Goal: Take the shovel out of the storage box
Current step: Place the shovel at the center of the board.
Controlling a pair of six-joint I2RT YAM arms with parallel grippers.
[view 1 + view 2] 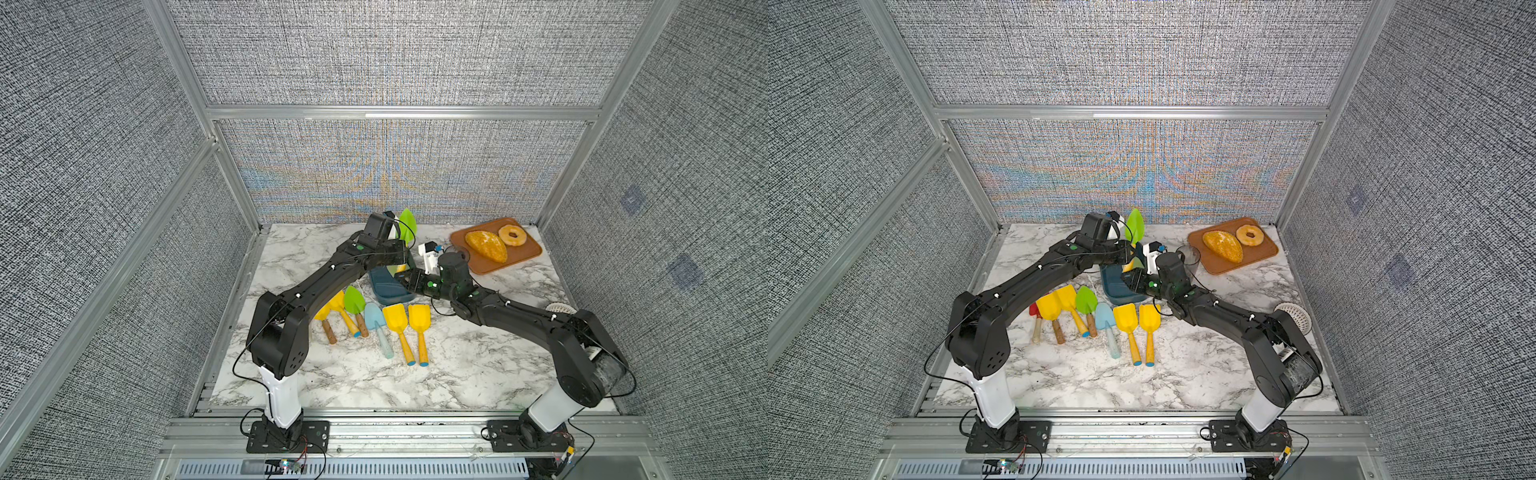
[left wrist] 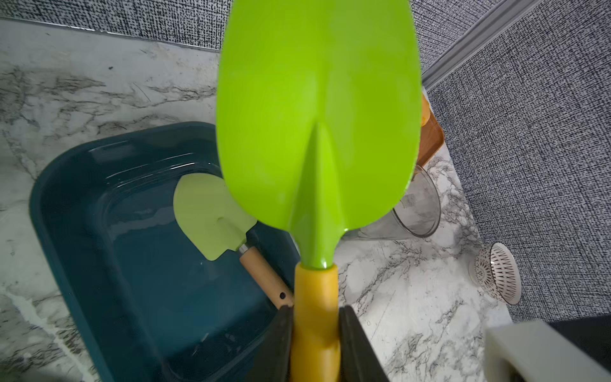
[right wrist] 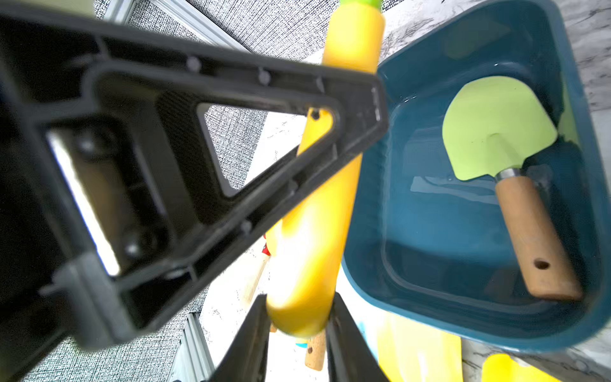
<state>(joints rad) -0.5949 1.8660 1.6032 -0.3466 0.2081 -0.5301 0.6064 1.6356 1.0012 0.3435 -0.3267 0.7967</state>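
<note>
Green shovel (image 2: 317, 115) mid-handover: my left gripper (image 2: 316, 311) clamps its handle (image 2: 315, 287), right gripper (image 3: 297, 299) seemingly pinches the end; I'd release left next.

The marbled tabletop (image 1: 457, 374) is seen to carry the teal storage box (image 1: 388, 291), a row of toy shovels (image 1: 374, 316) laid near it, an orange-brown tray (image 1: 528, 255), a clear cup (image 1: 1190, 255) and a white perforated bowl (image 1: 1293, 316).

Green shovel (image 2: 317, 115) seemingly above teal box (image 2: 148, 297)
</note>
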